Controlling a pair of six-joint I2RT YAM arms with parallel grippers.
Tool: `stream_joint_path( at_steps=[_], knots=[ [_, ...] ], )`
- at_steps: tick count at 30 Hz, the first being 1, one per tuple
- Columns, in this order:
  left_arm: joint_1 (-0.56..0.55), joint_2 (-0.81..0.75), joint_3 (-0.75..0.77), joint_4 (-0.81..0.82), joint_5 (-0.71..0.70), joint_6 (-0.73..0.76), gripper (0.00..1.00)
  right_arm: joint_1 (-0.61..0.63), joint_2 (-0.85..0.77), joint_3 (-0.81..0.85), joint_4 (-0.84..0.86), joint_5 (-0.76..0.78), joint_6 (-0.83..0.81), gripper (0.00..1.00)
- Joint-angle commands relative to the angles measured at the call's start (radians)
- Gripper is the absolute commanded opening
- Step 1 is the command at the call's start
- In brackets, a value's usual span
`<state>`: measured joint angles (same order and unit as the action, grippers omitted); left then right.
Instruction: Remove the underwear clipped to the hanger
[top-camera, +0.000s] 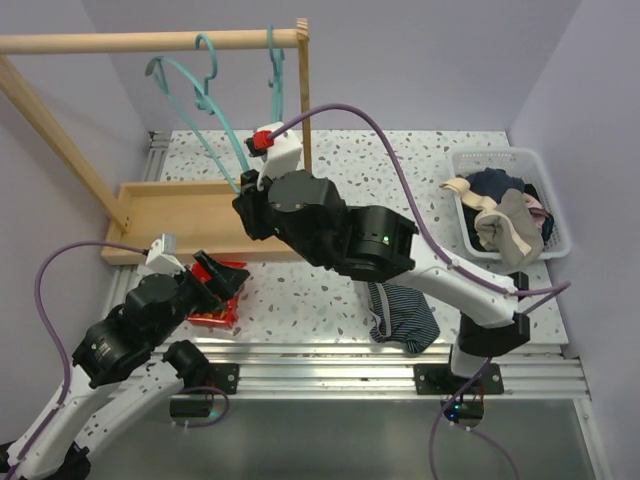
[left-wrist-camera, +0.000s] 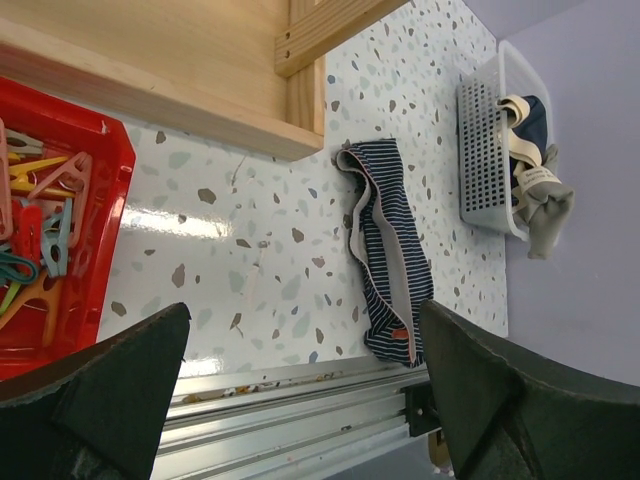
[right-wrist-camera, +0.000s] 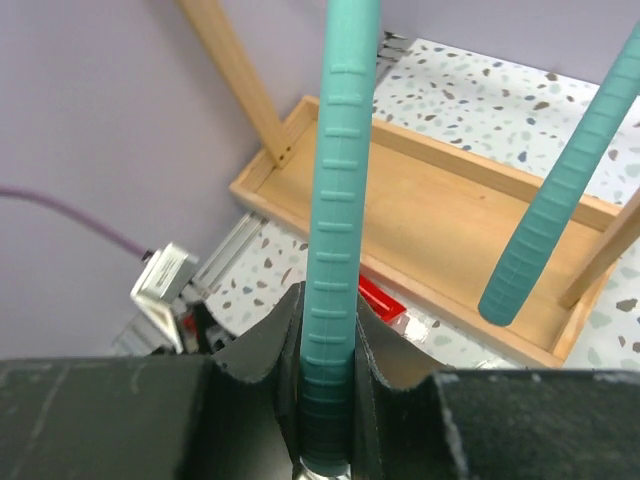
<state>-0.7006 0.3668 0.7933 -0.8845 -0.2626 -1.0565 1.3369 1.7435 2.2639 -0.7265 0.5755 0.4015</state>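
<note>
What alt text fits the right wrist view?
The right gripper is shut on a teal hanger bar running up the frame. Behind it are a wooden rack base, a second teal hanger and the speckled table.

right arm (top-camera: 360, 240) hides part of striped briefs (top-camera: 405, 320).

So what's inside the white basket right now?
The basket holds a heap of clothes: grey-beige cloth over dark navy cloth. Anything underneath is covered.

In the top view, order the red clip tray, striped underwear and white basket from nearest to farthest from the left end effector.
1. Red clip tray, just beside the left end effector.
2. Striped underwear, to its right.
3. White basket, far right.
</note>
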Motion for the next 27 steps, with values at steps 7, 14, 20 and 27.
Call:
stream_joint_path(
  at_steps=[7,14,20,27],
  knots=[
    [0.003,-0.046,0.057,-0.068,-0.059,-0.016,1.00,-0.001,0.146,0.261,-0.054,0.311,0.091,0.00],
    [0.003,-0.055,0.061,-0.073,-0.052,-0.022,1.00,-0.090,0.201,0.309,-0.083,0.226,0.157,0.00],
    [0.003,-0.058,0.070,-0.080,-0.056,-0.023,1.00,-0.171,0.217,0.304,-0.123,0.132,0.192,0.00],
    [0.003,-0.071,0.066,-0.080,-0.055,-0.034,1.00,-0.189,0.205,0.286,-0.162,0.001,0.174,0.00]
  ],
)
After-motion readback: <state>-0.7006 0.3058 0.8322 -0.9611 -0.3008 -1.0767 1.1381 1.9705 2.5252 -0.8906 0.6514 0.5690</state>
